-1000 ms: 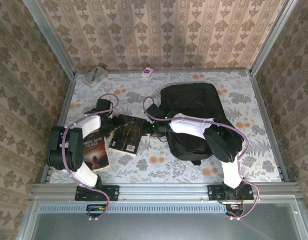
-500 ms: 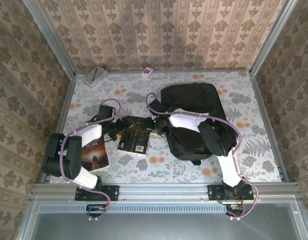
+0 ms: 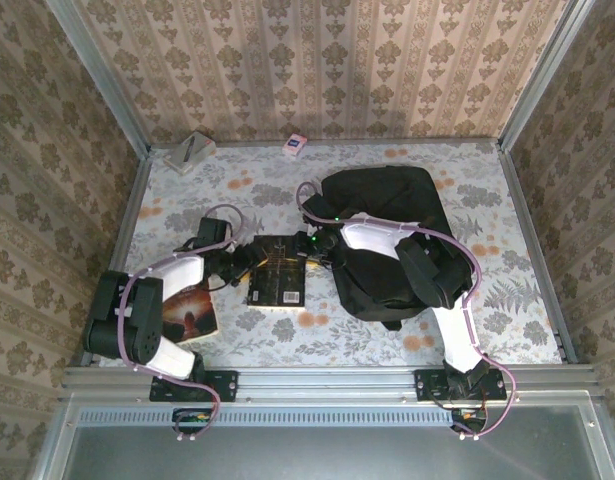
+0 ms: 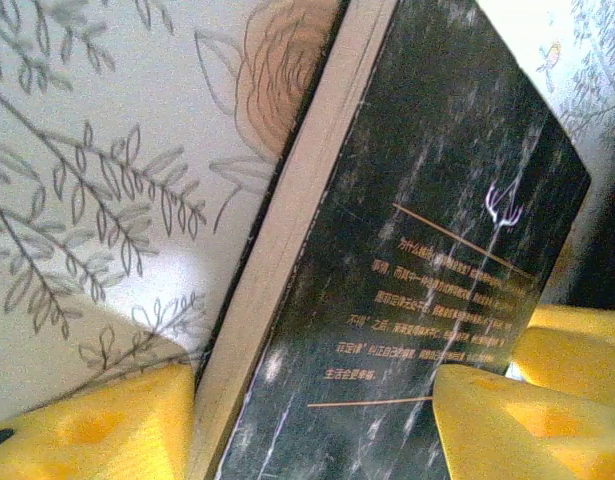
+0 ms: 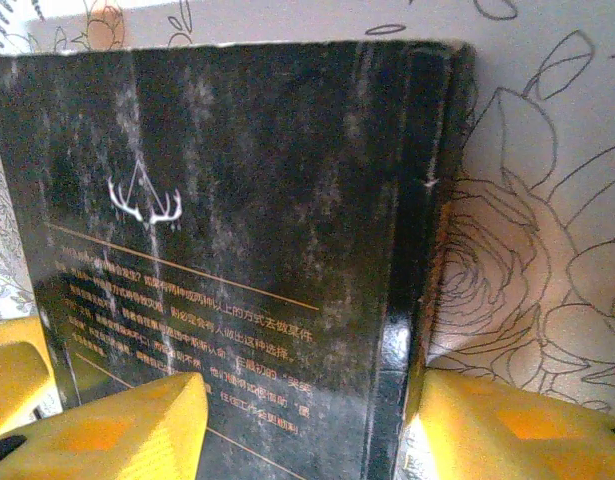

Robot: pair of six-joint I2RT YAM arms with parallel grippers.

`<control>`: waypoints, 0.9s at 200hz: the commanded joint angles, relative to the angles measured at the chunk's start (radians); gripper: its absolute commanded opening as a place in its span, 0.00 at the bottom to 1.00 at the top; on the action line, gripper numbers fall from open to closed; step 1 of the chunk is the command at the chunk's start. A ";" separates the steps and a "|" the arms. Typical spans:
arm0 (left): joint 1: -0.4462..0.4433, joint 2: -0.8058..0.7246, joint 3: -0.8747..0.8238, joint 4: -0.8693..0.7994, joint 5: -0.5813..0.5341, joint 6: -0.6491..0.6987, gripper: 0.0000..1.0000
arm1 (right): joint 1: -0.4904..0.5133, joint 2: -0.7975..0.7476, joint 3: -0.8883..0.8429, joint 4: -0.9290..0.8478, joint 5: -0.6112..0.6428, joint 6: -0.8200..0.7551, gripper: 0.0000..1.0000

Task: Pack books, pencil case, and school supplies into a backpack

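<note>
fig. — top view. the black paperback [image 3: 277, 283] lies flat on the floral table [image 3: 487, 190], a little left of its middle and just beside the left edge of the backpack [image 3: 387, 215]. the backpack, soft and black, lies on the right half of the table, with the right arm stretched across it. the left gripper [image 3: 244, 262] meets the paperback's far left corner and the right gripper [image 3: 312, 252] meets its far right corner, so the book sits between the two.

left wrist view: the yellow fingers [image 4: 87, 430] stand apart. one sits beside the pale page edge, the other overlaps the dark cover. whether they press on the book we cannot tell.

right wrist view: the yellow fingers [image 5: 517, 420] are likewise parted. one is over the cover, the other on the table side of the spine. we cannot tell whether there is a firm hold. the cover shows a white antler mark and thin orange lines of print.

other items: the paperback with the orange glow [image 3: 190, 312] lies near the table's near left corner, partly under the left arm. the pink-white packet [image 3: 295, 145] rests at the far edge. a small greyish block [image 3: 190, 152] rests in the far left corner.
</note>
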 commanded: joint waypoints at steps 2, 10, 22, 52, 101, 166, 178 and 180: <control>-0.048 -0.054 0.050 -0.056 0.156 0.051 0.60 | -0.002 0.041 -0.021 0.015 -0.007 -0.023 0.60; -0.048 -0.071 0.067 -0.085 0.146 0.069 0.58 | -0.002 0.040 -0.027 0.021 -0.007 -0.022 0.60; -0.048 -0.084 0.085 -0.110 0.145 0.088 0.55 | -0.003 0.040 -0.033 0.024 -0.005 -0.025 0.60; -0.053 -0.084 0.097 -0.115 0.160 0.093 0.44 | -0.006 0.036 -0.050 0.042 -0.009 -0.022 0.60; -0.063 -0.048 0.088 -0.091 0.173 0.101 0.23 | -0.012 0.028 -0.057 0.046 -0.018 -0.025 0.60; -0.036 -0.157 0.203 -0.240 0.135 0.181 0.00 | -0.052 -0.106 -0.120 0.051 -0.013 -0.033 0.62; -0.015 -0.199 0.194 -0.213 0.155 0.146 0.00 | -0.063 -0.155 -0.145 0.065 -0.016 -0.030 0.66; -0.011 -0.206 0.190 -0.206 0.160 0.140 0.00 | -0.064 -0.164 -0.150 0.069 -0.018 -0.029 0.67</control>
